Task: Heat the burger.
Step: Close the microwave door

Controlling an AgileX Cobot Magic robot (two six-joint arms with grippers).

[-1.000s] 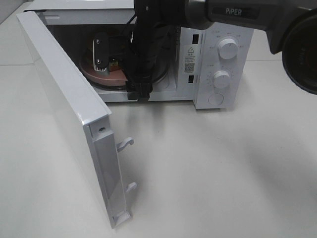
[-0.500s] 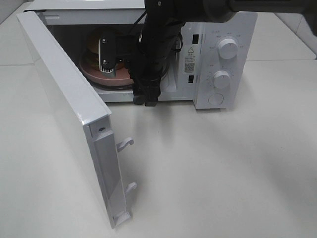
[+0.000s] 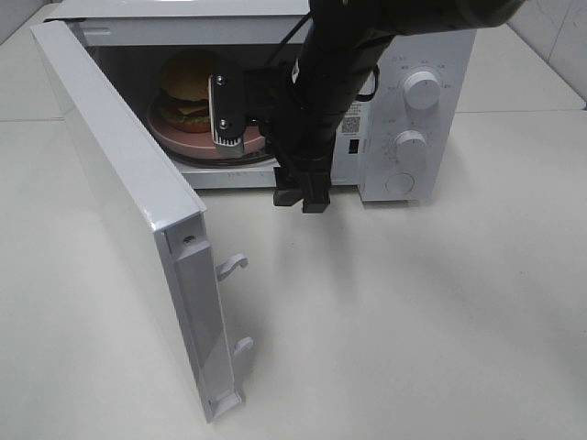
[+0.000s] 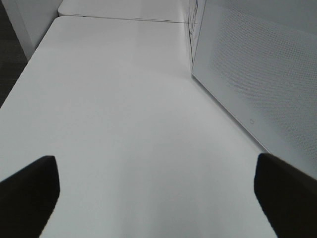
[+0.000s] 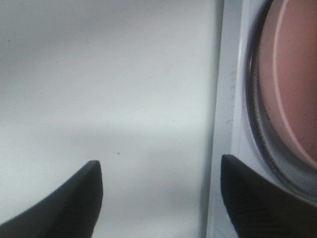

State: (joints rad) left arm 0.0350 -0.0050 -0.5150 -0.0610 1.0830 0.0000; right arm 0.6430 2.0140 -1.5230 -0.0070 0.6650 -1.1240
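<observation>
1. One white microwave (image 3: 404,101) stands at 12 o'clock on the table (image 3: 413,321). Its door (image 3: 110,183) is swung out toward 8 o'clock.
2. One burger (image 3: 186,87) sits on one pink plate (image 3: 183,137) inside the cavity, at 11 o'clock.
3. The front panel carries two dials (image 3: 421,89) (image 3: 410,146) and one round button (image 3: 400,183). The door edge bears two hooked latches (image 3: 232,266) (image 3: 243,346).
4. The right gripper (image 5: 159,191) is spread and empty at the cavity's sill. The left gripper (image 4: 157,198) is spread wide with nothing in it, over bare tabletop beside the door's outer face.
5. The black right arm (image 3: 321,101) hides the cavity's right half, and its ridged wrist camera covers the burger's edge. What looks like a glass turntable (image 5: 260,144) rings the plate.
6. The tabletop is pale and matte. Dark floor (image 4: 5,59) shows past its edge.
</observation>
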